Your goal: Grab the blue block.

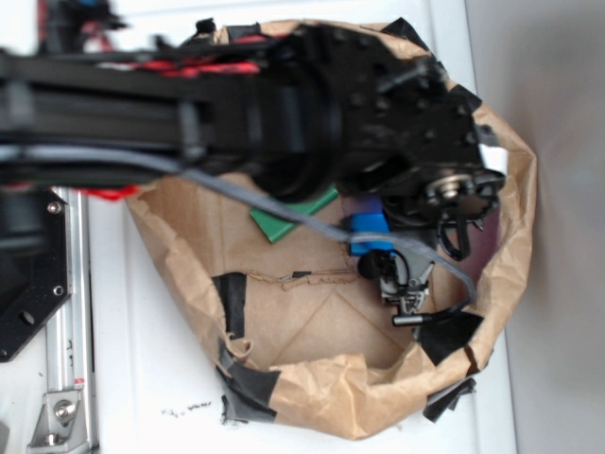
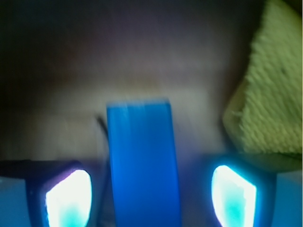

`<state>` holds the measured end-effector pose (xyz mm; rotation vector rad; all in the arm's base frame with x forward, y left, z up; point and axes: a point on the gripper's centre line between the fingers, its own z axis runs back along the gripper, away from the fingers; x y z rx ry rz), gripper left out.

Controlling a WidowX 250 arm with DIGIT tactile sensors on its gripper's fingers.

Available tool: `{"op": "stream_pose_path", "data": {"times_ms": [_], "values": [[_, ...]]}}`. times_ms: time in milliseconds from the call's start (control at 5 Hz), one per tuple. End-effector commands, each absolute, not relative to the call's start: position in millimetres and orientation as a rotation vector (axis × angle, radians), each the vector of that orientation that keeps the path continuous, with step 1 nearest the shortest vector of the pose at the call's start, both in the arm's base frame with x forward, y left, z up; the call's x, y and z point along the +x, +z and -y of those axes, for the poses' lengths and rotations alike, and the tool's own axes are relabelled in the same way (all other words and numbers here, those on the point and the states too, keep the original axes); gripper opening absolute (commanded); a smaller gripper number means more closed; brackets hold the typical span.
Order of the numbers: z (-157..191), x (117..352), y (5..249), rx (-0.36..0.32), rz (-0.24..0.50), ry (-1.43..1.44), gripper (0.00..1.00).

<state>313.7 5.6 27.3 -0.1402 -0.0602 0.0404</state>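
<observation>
The blue block [image 2: 142,165] lies lengthwise between my two fingertips in the wrist view, with a gap on each side. My gripper [image 2: 150,196] is open, its pads [image 2: 68,198] glowing white-cyan, touching nothing. From outside, the blue block [image 1: 369,232] shows just below the black arm, on the brown paper floor of the bag, and the gripper [image 1: 402,284] hangs low over it, partly hidden by the wrist.
A green block [image 1: 288,219] lies left of the blue one, half under the arm. A crumpled paper bag wall [image 1: 321,392] with black tape rings the area. A yellow-green rough sponge-like thing [image 2: 270,94] sits right of the gripper.
</observation>
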Motion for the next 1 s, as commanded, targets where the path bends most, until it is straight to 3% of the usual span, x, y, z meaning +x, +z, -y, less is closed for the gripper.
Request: {"op": "stream_pose_path", "data": {"times_ms": [0,200,600,800], "values": [[18,315,-4,-0.118,0.009,-0.003,0.0],[20,297,-20,-0.064,-0.029,-0.022,0.0],[-3,291,67,-0.127,0.104,-0.012,0.0],[-14,286,117,-0.216,-0.003,0.056,0.0]]}}
